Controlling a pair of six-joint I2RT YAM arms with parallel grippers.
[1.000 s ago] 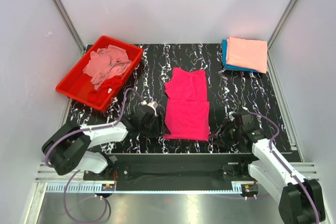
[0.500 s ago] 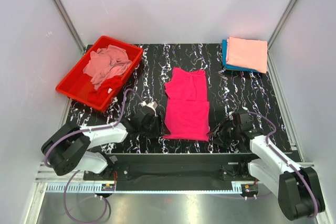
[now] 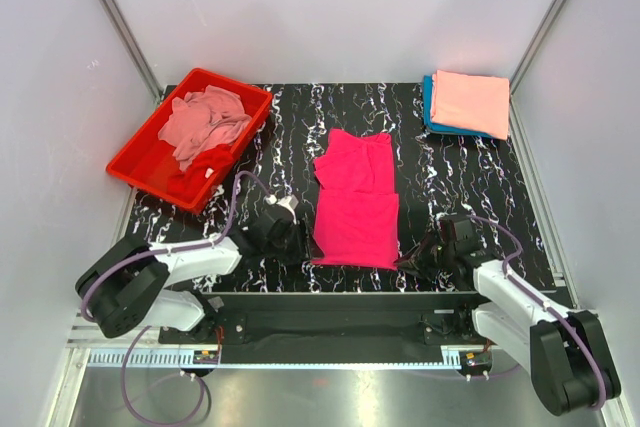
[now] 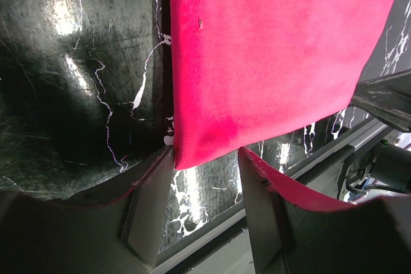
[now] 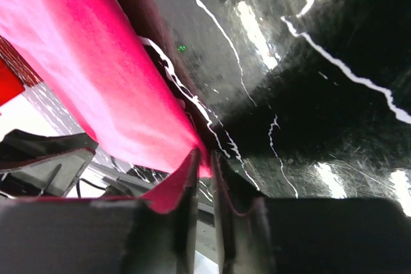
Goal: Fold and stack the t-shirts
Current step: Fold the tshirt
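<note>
The black marbled surface (image 3: 450, 162) is carrying everything here. At its far left corner a red tray (image 3: 240, 84) is sitting at an angle, and it is holding a crumpled dusty pink t-shirt (image 3: 205, 119) with a red t-shirt (image 3: 205, 162) bunched at its near end. In the middle of the surface the magenta t-shirt (image 3: 355, 202) is lying flat, partly folded, with its lower edge running close to the near edge. At the far right corner a folded salmon t-shirt (image 3: 470, 102) is resting on a teal t-shirt (image 3: 430, 107), whose edge is peeking out on the left.

Both arms are reaching low toward the magenta t-shirt's near corners. The left claw (image 4: 205, 158) is standing partly open, its two fingers straddling the near left corner without pressing on it. The right claw (image 5: 204, 158) is pinching the near right corner, its fingers drawn almost together with a thin fold of cloth between them.
</note>
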